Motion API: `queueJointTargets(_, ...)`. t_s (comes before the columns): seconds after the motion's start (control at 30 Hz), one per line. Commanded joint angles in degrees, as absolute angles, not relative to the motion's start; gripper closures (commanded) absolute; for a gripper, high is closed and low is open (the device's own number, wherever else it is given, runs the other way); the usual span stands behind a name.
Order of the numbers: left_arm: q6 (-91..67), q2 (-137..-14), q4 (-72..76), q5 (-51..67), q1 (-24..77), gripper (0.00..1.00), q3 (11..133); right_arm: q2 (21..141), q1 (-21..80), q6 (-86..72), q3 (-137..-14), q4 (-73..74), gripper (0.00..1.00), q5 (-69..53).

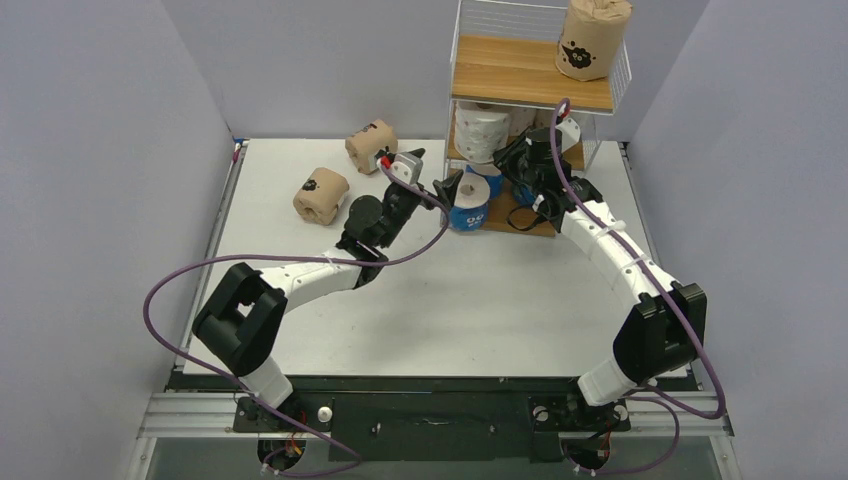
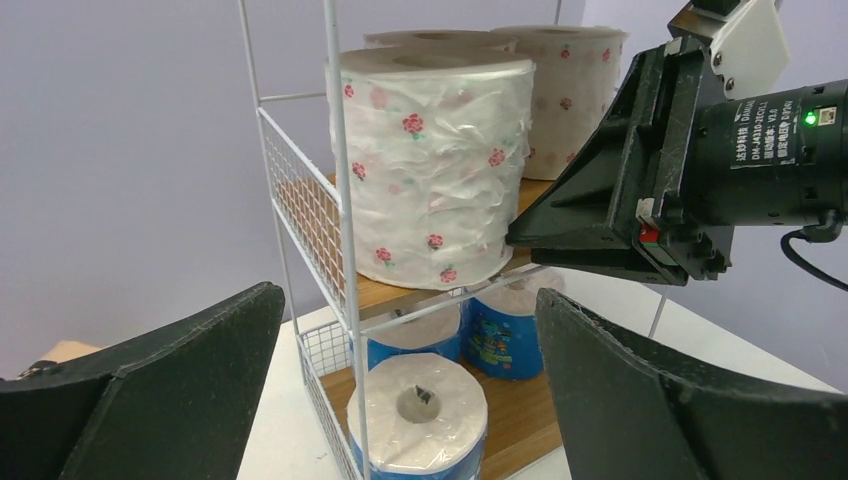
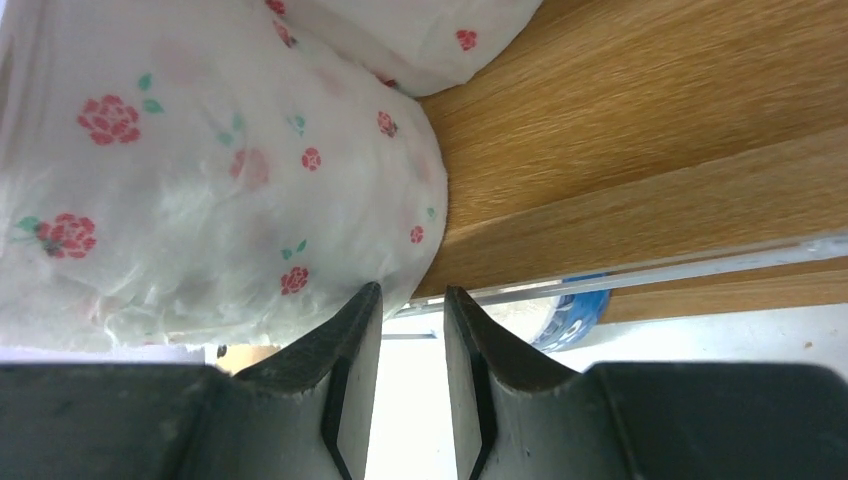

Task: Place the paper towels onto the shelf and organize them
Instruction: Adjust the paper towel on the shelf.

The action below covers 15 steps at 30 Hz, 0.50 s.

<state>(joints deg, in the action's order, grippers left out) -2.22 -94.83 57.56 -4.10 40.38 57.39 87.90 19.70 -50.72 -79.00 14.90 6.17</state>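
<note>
The shelf (image 1: pixel 510 70) stands at the back right. One brown roll (image 1: pixel 592 38) is on its top board. White dotted paper towels (image 2: pixel 435 170) stand on the middle board. Blue-and-white rolls (image 2: pixel 505 335) stand on the bottom board, and one (image 2: pixel 418 412) sits at its front left corner, white end showing. My left gripper (image 2: pixel 408 295) is wide open just before that roll (image 1: pixel 470 203), not touching it. My right gripper (image 3: pixel 412 300) has a narrow gap with nothing in it, its tips at the middle board's edge (image 3: pixel 620 130) beside a dotted roll (image 3: pixel 200 180).
Two brown rolls (image 1: pixel 320 195) (image 1: pixel 370 145) lie on the white table at the back left, behind my left arm. The right gripper's body (image 2: pixel 650 170) hangs close above and to the right of my left fingers. Grey walls enclose the table.
</note>
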Motion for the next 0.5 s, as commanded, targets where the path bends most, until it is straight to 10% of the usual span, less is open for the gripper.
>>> queueJointTargets(0.0, -0.74, -90.83, 58.48, -5.02, 39.97, 0.04, 56.27, 89.13, 20.48, -50.99, -81.33, 8.37, 0.74, 6.14)
queueJointTargets(0.47, -0.48, -89.66, 57.74, -6.43, 39.61, 0.04, 54.74, 88.27, 21.38, -49.83, -80.67, 8.13, 0.73, 5.61)
